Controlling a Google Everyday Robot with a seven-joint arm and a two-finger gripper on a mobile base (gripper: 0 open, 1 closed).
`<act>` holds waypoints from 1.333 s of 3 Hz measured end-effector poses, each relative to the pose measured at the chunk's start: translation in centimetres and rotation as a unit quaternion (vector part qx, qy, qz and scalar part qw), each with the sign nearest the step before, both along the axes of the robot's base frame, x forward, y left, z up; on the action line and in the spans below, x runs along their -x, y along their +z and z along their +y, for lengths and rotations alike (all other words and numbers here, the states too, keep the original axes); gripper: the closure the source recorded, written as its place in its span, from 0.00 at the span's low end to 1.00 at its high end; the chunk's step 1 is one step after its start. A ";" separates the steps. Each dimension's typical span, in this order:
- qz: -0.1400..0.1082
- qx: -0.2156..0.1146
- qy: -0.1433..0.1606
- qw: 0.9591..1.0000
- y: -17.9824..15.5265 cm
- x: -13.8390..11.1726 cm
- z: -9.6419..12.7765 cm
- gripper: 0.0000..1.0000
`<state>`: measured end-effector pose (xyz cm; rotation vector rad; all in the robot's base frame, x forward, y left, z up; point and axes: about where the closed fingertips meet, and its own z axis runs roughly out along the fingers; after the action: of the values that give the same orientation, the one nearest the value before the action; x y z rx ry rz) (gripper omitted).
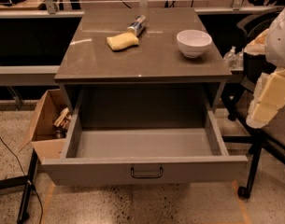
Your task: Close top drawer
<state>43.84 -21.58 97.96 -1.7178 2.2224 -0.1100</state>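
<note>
In the camera view you see one top drawer (144, 143), pulled far out of the cabinet toward the camera. Its long axis runs from left to right across the picture, and its front panel faces you, low in the frame. On this panel there is one dark handle (146, 172), at the centre, lying horizontal. The inside of the drawer shows only its grey floor and walls.

On the cabinet top (86, 59) you can count three things: one yellow sponge (122, 41), one metal can (137, 25) lying on its side and touching the sponge's far end, and one white bowl (194, 42) standing upright, well apart to the right.

On the floor, just beside the drawer's left wall, stands one open cardboard box (45, 118).

The gripper (266, 101) hangs at the right edge of the picture, well above the drawer's right front corner and apart from it. It is wide open.
</note>
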 end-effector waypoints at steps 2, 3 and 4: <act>0.020 -0.022 0.018 0.999 -6.1 -0.4 -1.9 0.56; 0.055 -0.044 0.035 0.997 -11.5 1.3 -2.4 0.80; 0.075 -0.064 0.047 0.994 -16.4 3.3 -2.3 1.00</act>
<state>40.54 -23.92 81.52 -1.8098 2.1922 0.1864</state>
